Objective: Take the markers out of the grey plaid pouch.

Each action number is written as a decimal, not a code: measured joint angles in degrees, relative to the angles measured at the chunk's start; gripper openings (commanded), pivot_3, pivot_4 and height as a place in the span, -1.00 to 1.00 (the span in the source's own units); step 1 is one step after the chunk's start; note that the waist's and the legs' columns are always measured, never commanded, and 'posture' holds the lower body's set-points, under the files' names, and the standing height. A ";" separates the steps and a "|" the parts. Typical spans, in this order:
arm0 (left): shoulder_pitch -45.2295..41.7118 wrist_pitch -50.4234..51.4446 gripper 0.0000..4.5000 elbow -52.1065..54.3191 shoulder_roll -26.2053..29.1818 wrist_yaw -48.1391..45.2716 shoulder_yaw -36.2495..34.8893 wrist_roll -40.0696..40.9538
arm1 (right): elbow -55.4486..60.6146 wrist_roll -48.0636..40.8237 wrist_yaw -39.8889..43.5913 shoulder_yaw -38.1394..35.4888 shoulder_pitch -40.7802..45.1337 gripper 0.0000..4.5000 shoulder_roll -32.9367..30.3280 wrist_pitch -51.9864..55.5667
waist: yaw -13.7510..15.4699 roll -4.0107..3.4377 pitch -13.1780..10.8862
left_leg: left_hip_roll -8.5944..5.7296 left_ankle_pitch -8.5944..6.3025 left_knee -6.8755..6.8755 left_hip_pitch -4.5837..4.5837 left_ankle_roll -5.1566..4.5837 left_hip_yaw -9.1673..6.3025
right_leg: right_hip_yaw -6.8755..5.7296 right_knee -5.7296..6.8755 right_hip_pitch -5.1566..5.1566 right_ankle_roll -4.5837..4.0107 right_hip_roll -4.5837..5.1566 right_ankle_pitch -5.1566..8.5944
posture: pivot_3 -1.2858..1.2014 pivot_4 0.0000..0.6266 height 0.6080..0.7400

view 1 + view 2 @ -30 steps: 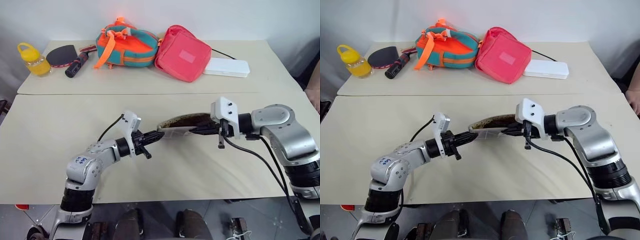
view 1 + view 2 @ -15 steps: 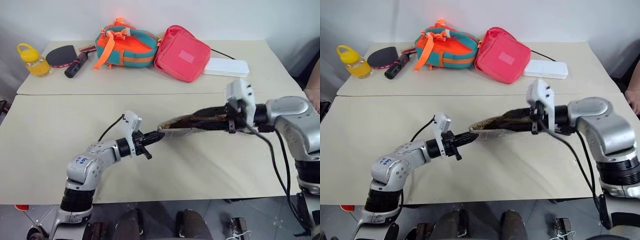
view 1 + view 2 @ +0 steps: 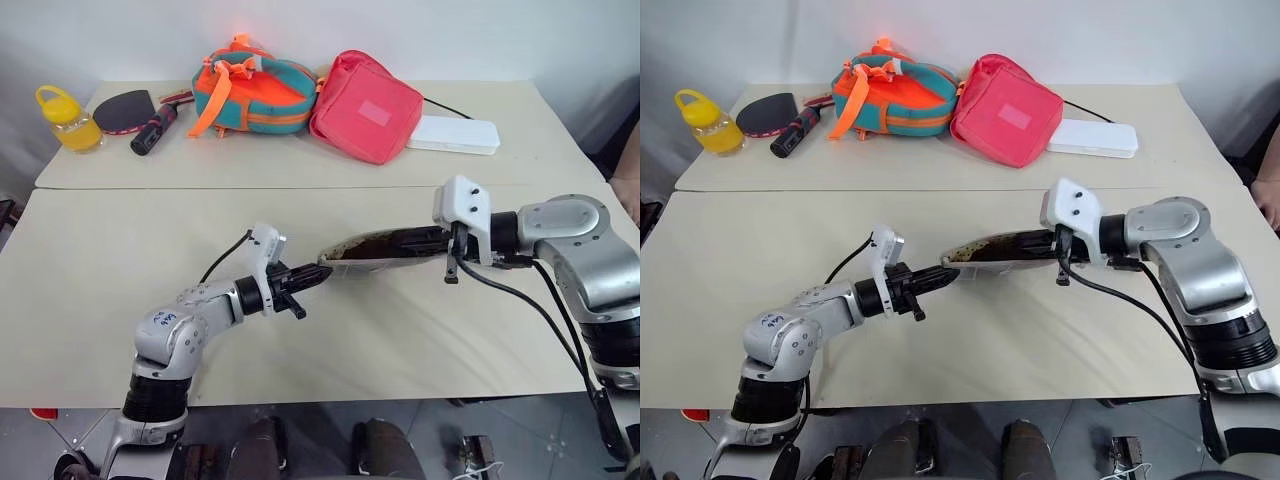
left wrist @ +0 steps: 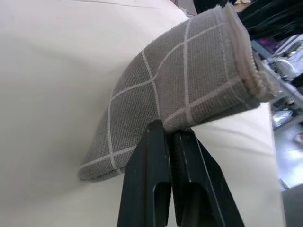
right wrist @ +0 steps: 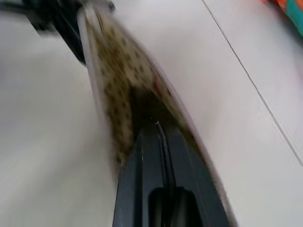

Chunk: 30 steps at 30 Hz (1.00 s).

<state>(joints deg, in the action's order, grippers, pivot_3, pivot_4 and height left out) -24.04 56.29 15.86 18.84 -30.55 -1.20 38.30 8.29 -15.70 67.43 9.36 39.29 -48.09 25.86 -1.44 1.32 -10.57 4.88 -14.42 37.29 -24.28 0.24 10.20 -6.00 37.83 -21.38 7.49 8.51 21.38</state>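
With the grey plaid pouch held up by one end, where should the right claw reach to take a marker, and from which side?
The left claw pinches the pouch at one end, so its dark inside opens toward the right arm. The right claw sits shut inside that mouth. A red bit, possibly a marker, shows deep inside. Best enter lengthwise from the open end and grip the marker's near tip.

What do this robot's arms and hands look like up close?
Both arms are silver-grey metal with rounded joints and black bands between segments. Each wrist carries a white boxy block, and a black cable loops from it back along the arm. The left hand and the right hand each end in two slim black fingers. The left arm's rounded elbow joint bears small blue handwritten marks.
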 measured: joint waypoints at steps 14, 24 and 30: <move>0.01 10.24 -1.00 4.01 5.83 -2.04 0.36 8.46 | 6.50 4.14 9.51 7.21 2.79 -0.99 -6.67 3.84 | -0.06 0.01 -0.01 | 0.00 0.00 0.03 0.02 0.01 0.00 | 0.03 -0.04 0.03 -0.01 0.00 0.00 | 0.03 -0.52 1.00; 1.35 4.76 -1.00 3.40 3.41 -1.23 3.87 4.82 | 0.24 15.50 3.91 13.23 2.08 -0.92 -1.83 -6.63 | 0.00 0.01 -0.01 | -0.01 0.00 0.05 0.02 0.01 0.00 | 0.02 -0.03 0.04 -0.01 0.01 0.00 | 0.03 -0.52 1.00; 1.80 3.58 -1.00 3.10 3.44 -1.28 3.88 4.13 | -0.21 14.96 5.14 12.83 2.06 -0.19 -0.96 -6.78 | -0.08 0.00 -0.01 | 0.00 0.00 0.05 0.04 0.01 -0.01 | 0.02 0.00 0.04 -0.01 0.00 0.00 | 0.03 -0.52 1.00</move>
<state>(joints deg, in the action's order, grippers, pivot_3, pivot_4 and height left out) -22.25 59.87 18.96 22.28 -31.83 2.68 42.43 8.09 -0.74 72.57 22.19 41.34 -49.05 19.08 -1.52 1.33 -10.58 4.88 -14.42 37.35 -24.24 0.25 10.19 -5.98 37.83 -21.33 7.48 8.51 21.39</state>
